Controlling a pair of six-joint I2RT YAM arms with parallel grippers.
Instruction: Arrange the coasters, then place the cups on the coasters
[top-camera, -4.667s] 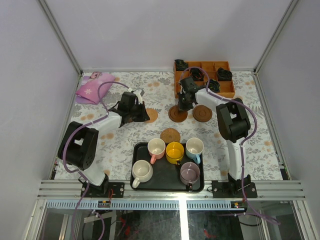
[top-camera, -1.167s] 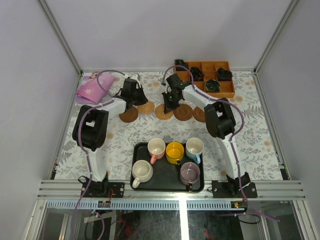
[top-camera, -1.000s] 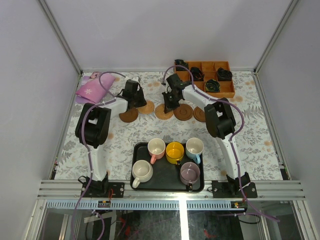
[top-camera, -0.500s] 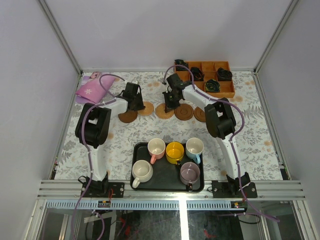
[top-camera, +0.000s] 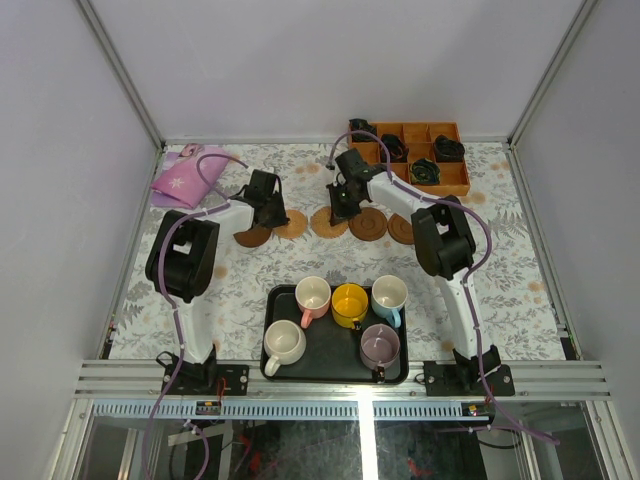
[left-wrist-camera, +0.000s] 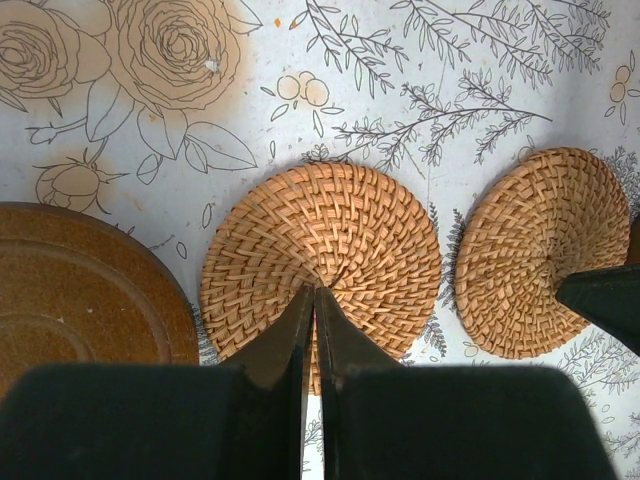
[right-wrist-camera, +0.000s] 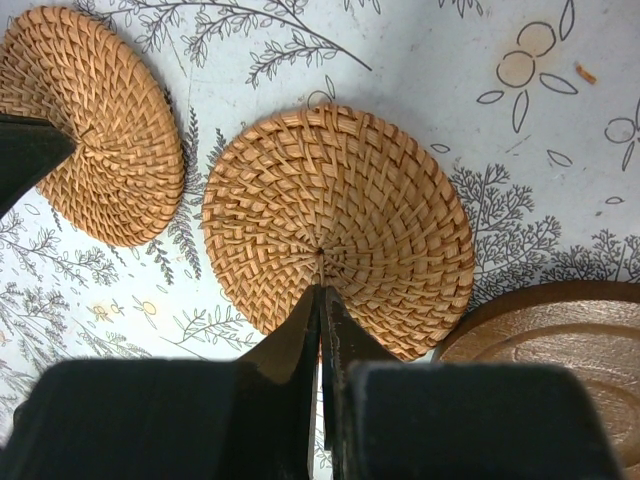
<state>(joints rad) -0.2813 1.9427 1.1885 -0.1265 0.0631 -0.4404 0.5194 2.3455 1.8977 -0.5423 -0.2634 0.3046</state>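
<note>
Five coasters sit in a row across the middle of the table. At the left end is a dark coaster (top-camera: 252, 237). Just right of it, the left gripper (left-wrist-camera: 312, 300) has its fingers pressed together, and its tip seems to rest on the middle of a woven coaster (left-wrist-camera: 320, 262). The right gripper (right-wrist-camera: 320, 295), fingers also together, points at the middle of a second woven coaster (right-wrist-camera: 338, 225). Two more brown coasters (top-camera: 367, 223) close the row on the right. The arranging looks nearly done.

None of the cups has been placed. All five cups (top-camera: 350, 303) stand in the black tray (top-camera: 335, 381) at the near edge.

The table cover (top-camera: 200, 300) is pale with a flower print. A pink cloth (top-camera: 185, 176) lies far left and a wooden box (top-camera: 448, 183) far right. Plain grey walls (top-camera: 330, 60) enclose the table.
</note>
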